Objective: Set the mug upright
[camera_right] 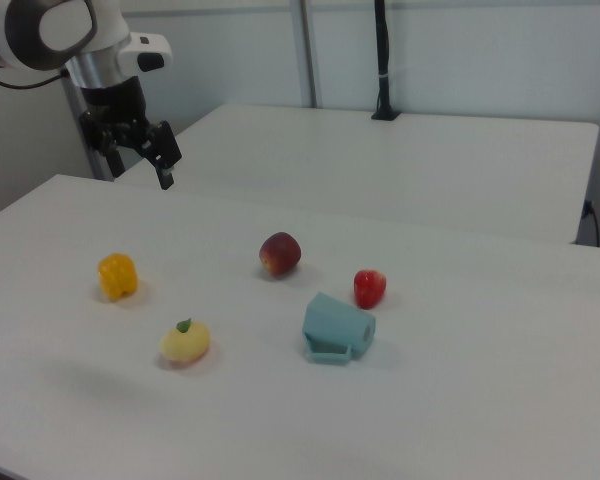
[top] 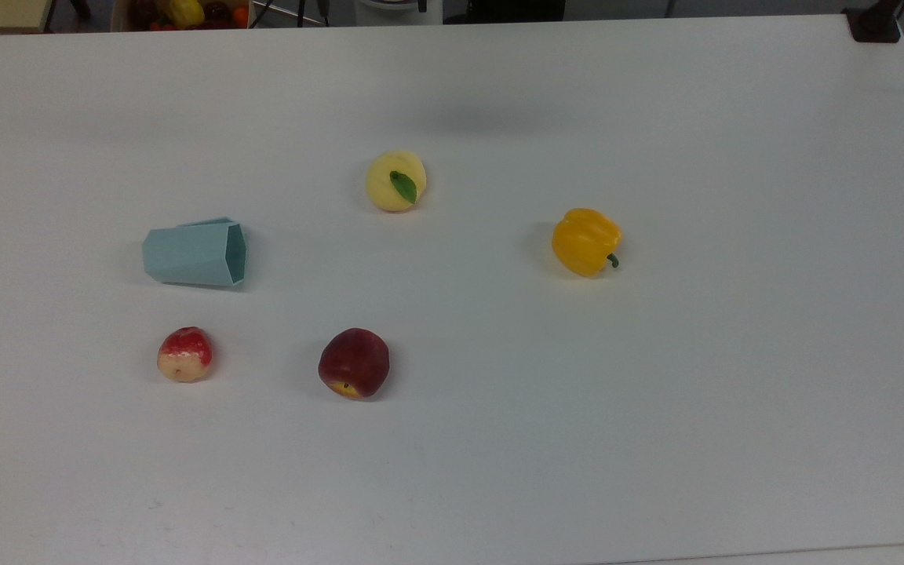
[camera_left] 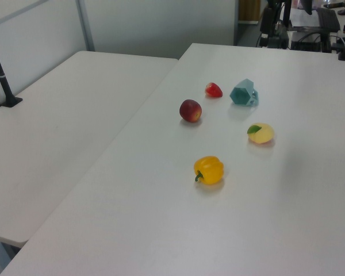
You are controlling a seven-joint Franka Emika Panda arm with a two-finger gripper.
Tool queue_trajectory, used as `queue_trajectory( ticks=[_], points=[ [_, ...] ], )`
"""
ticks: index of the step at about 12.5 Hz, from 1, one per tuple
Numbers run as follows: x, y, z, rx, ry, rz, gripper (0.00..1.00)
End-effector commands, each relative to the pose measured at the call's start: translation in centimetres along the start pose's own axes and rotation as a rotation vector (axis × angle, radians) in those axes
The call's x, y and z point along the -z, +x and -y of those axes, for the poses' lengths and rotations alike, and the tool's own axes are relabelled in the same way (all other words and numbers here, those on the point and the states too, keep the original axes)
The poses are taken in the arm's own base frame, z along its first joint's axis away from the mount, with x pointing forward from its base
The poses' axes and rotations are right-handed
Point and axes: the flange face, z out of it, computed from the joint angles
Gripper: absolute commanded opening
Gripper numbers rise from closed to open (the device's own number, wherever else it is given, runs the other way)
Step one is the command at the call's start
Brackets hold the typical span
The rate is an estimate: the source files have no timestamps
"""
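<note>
The pale blue-green faceted mug (top: 195,253) lies on its side on the white table (top: 656,392), its hexagonal rim facing the top view's right. It sits toward the far end of the table in the left view, mug (camera_left: 243,93). In the right view the mug (camera_right: 337,327) rests with its flat handle (camera_right: 330,352) against the tabletop. My gripper (camera_right: 135,160) hangs open and empty high above the table at the right view's upper left, far from the mug, beyond the yellow pepper (camera_right: 118,276).
Four fruits lie around the mug: a pale yellow fruit with a green leaf (top: 395,181), a yellow bell pepper (top: 585,241), a dark red peach (top: 354,363) and a small red-and-cream fruit (top: 184,355). A second white table (camera_left: 57,132) adjoins at the left view's left.
</note>
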Motion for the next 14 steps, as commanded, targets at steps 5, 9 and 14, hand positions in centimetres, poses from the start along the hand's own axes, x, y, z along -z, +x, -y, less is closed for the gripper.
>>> queue_trajectory(
  ticks=[5,9,14],
  points=[
    [-0.4,1.2,-0.4,0.001,0.018,-0.018,1.00],
    [-1.8,4.9,-1.3,0.015,-0.064,-0.015,1.00],
    [-7.9,7.0,-1.9,-0.023,-0.329,0.056,1.00]
  ],
)
